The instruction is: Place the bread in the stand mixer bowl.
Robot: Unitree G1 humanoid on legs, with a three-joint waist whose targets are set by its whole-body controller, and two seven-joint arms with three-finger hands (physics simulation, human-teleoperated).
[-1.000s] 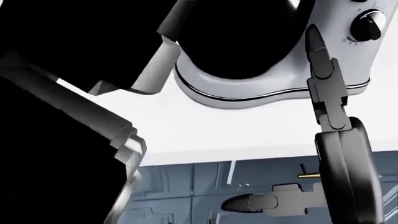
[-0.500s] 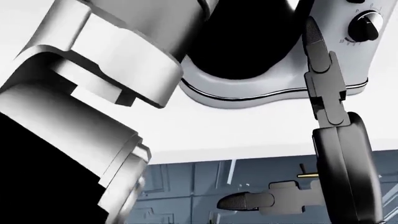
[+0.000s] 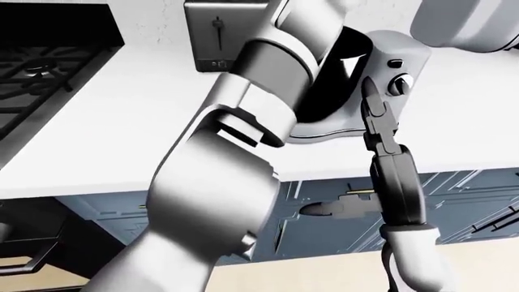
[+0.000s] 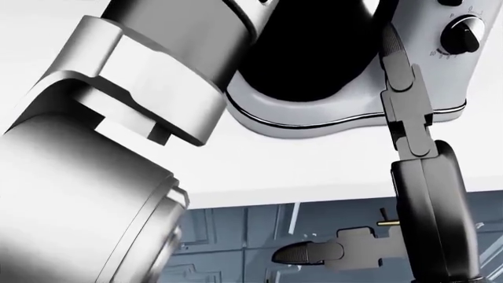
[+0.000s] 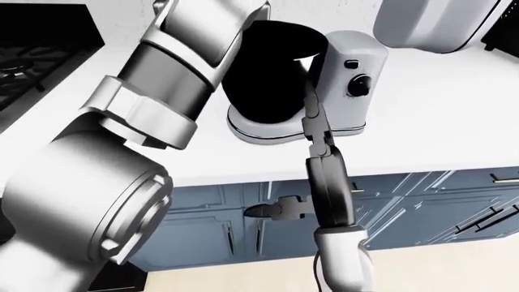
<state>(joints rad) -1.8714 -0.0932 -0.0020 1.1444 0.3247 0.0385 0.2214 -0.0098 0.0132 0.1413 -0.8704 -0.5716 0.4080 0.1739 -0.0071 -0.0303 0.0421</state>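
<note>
While the right hand (image 5: 324, 176) stood edge-on with fingers (image 5: 313, 115) spread apart and empty before the stand mixer (image 5: 345, 79), its dark bowl (image 5: 263, 73) sat near the counter's (image 5: 454, 134) near edge. The left arm (image 5: 154, 97) hid its hand; the bread was unseen.

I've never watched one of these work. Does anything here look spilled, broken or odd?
Nothing spilled or broken. The stand mixer stands upright on the white counter. The only oddity: no bread shows in any view.
</note>
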